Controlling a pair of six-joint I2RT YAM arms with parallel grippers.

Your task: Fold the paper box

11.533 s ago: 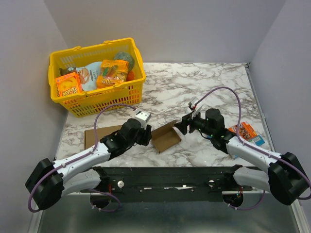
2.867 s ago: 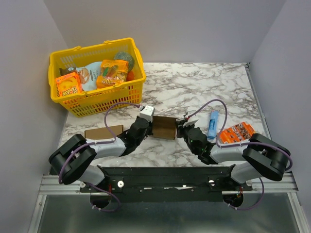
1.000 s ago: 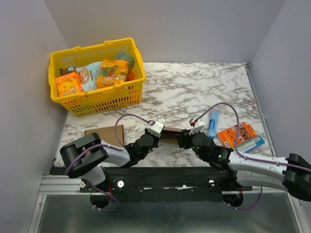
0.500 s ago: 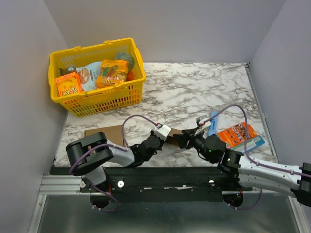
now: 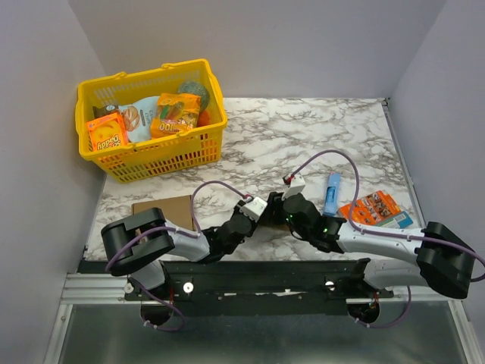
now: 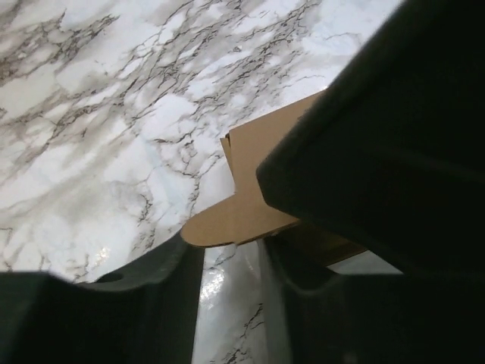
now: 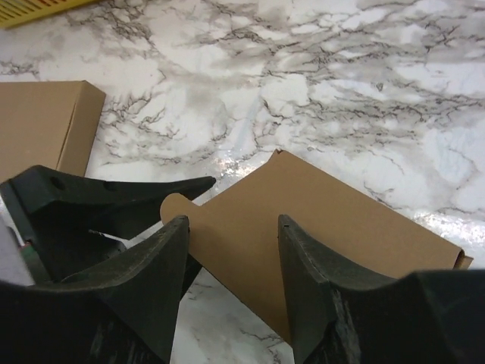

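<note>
At the near edge of the marble counter [image 5: 303,136], my left fingers [image 6: 114,303] stood parted and released, with bare counter showing through the gap between them. The rounded tab of the paper box [image 6: 254,178] lay just past their tips. My right fingers [image 7: 136,280] faced them from the other side, also spread and gripping nothing. The box's plain brown panel ran across their gap and on behind both tips, though I could not tell whether either one touched the card. The box itself sat low on the counter between my two wrists, close to the front edge and near the middle, largely hidden from above by both arms. Just to the left of it lay a flat brown cardboard rectangle [image 5: 163,206], apart from the box. To the right were a blue tube [image 5: 332,193] and an orange packet [image 5: 375,208], side by side. Well beyond, at the far left corner of the counter, stood a yellow basket [image 5: 163,155] filled with snack packets.
</note>
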